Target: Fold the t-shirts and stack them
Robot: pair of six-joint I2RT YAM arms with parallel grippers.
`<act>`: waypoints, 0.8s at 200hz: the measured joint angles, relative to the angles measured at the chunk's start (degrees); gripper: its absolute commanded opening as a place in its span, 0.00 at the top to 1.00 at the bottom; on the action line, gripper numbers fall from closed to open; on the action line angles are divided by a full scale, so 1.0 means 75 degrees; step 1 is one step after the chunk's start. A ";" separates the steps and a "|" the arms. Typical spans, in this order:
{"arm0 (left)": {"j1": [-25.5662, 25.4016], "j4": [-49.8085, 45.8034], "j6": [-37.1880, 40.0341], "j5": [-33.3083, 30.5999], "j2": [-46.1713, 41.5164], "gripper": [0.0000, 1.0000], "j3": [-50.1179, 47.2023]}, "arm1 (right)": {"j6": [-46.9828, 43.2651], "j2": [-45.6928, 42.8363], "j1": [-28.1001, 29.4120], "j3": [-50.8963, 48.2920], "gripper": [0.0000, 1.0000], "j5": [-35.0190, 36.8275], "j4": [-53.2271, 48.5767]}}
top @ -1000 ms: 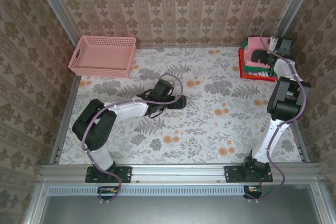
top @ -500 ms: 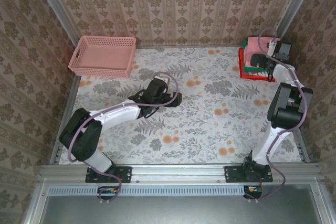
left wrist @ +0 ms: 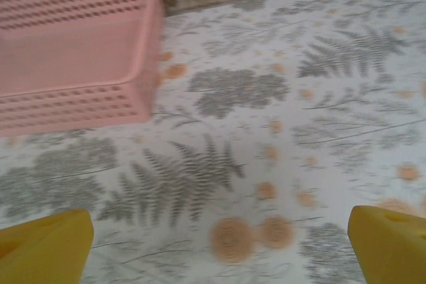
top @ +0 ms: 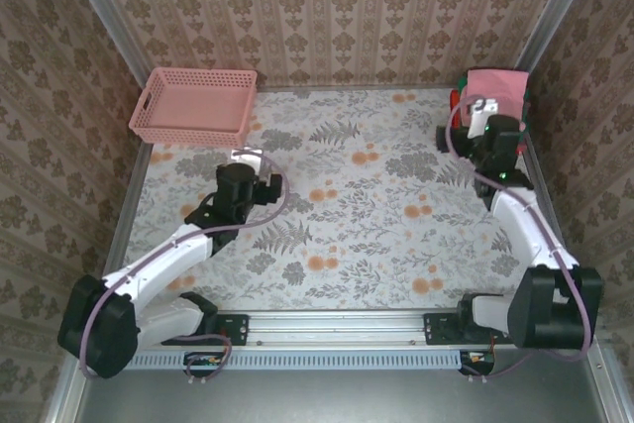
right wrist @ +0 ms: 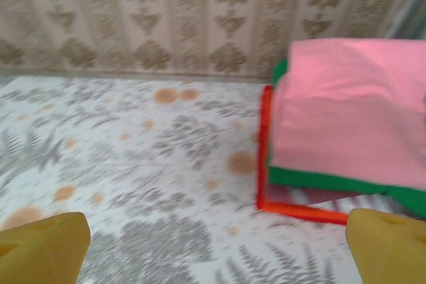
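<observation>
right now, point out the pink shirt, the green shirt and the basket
pink shirt [right wrist: 346, 104]: right wrist view, middle of top face
green shirt [right wrist: 319, 179]: right wrist view, front edge
basket [left wrist: 66, 108]: left wrist view, near wall

No legible text, label, brand, number or sign can be read on any surface. The tablecloth [top: 376, 215] carries only a fern-and-flower print and the wallpaper [top: 347, 7] only a repeating ornamental motif. The pink t-shirt [right wrist: 346, 111] on top of the stack and the basket [top: 193, 106] are plain.
</observation>
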 measured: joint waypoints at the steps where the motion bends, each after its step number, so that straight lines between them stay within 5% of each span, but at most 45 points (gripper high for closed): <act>1: 0.0026 0.0035 0.0038 -0.0017 -0.0020 0.00 -0.0038 | 0.0000 -0.0017 0.0023 -0.0038 0.00 0.0003 0.0026; 39: 0.1099 0.1099 0.1183 -0.0219 -0.0111 0.00 -0.1093 | 0.0329 -0.0329 0.0737 -0.1781 0.00 0.0396 0.0880; 89: 0.3308 0.2990 0.1250 0.0988 0.0600 0.00 -0.2162 | 0.0880 0.0169 0.0734 -0.3220 0.00 0.1355 0.2745; 160: 0.4095 0.5167 0.1230 0.2495 0.2780 0.00 -0.1804 | 0.1055 0.1649 0.0714 -0.3005 0.00 0.1565 0.4299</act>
